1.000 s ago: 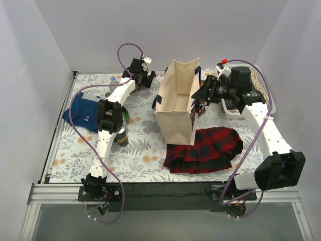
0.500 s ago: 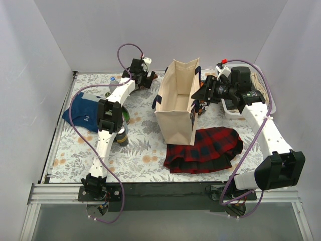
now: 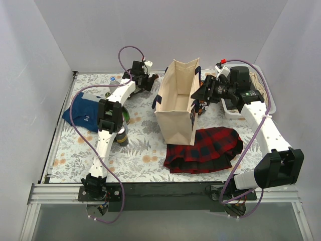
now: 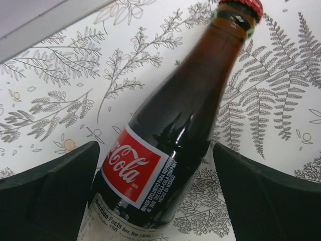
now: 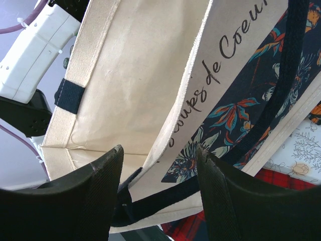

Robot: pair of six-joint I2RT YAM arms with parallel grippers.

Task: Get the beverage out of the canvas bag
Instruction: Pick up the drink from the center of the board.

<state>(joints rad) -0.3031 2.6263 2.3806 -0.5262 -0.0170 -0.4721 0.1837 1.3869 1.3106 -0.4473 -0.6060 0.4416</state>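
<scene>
The left fingers (image 4: 52, 193) stand spread on either side of the cola bottle (image 4: 170, 125). A strip of patterned bench (image 4: 60, 75) shows between the glass and the finger on the picture's right, so they look released rather than clamped. The bottle is outside the canvas bag (image 3: 173, 108), over the bench on the bag's far left side, with its red cap (image 4: 242, 6) pointing away from the wrist. It rests on the bench.

The right fingers (image 5: 100, 201) are also apart. The bag's thin side wall and a navy strap (image 5: 283, 95) run between them, unpinched.

The bottle is glass, so it is probably heavy for its size, stiff, smooth and breakable. Its wide labelled body gives a surer hold than the narrow neck. The bag is soft and would likely sag or tip if tugged.

Nearby are another bottle (image 3: 122, 134) beside the left arm, a blue cloth (image 3: 83, 114), a plaid cloth (image 3: 205, 145) in front of the bag and a white basket (image 3: 231, 112) under the right arm. None of them crowds the cola bottle.
</scene>
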